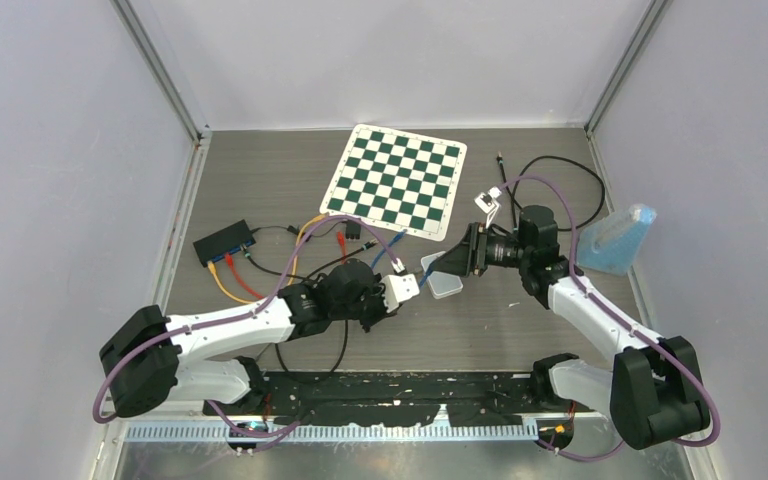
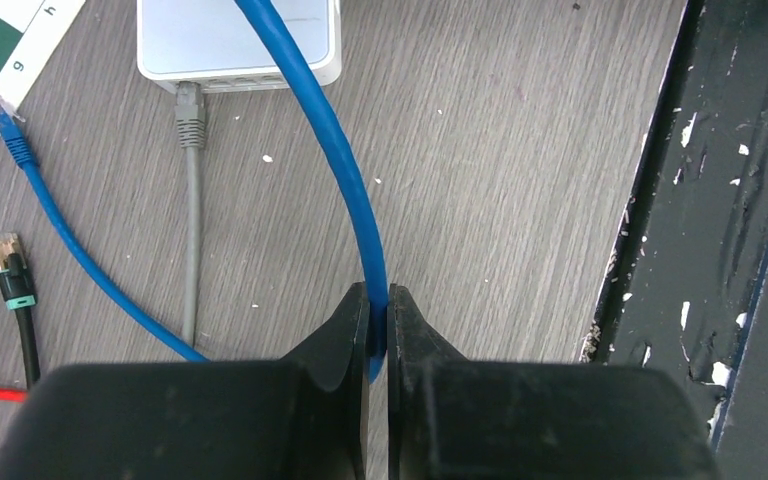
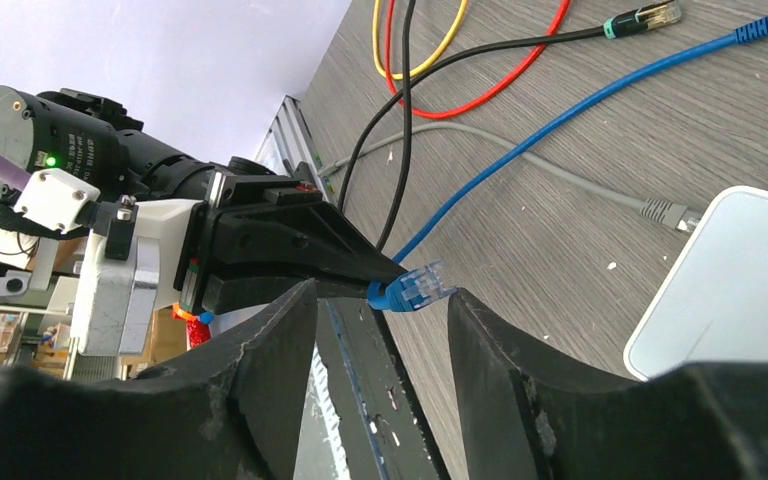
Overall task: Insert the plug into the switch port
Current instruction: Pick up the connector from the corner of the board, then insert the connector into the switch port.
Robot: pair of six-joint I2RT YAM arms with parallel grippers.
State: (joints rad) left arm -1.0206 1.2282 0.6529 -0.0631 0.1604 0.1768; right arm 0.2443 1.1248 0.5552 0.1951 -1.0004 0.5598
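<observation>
My left gripper (image 2: 378, 297) is shut on a blue cable (image 2: 335, 150) a short way behind its plug. The cable arches up over the white switch (image 2: 238, 45). The right wrist view shows that clear-tipped blue plug (image 3: 415, 289) sticking out of the left gripper's black fingers (image 3: 300, 250), in the air. My right gripper (image 3: 380, 292) is open, its fingertips on either side of the plug without gripping it. The switch (image 3: 730, 290) lies on the table to the right, with a grey cable (image 2: 190, 110) plugged into it. From above, the two grippers (image 1: 415, 283) (image 1: 457, 262) meet over the switch (image 1: 447, 288).
The blue cable's other plug (image 2: 5, 125) lies loose beside the chessboard (image 1: 395, 180). A black cable with a gold-tipped plug (image 2: 7, 255) and red and yellow cables (image 1: 230, 285) run to a black hub (image 1: 225, 243). A blue bottle (image 1: 615, 240) stands at the right. A black strip (image 2: 730, 250) edges the table.
</observation>
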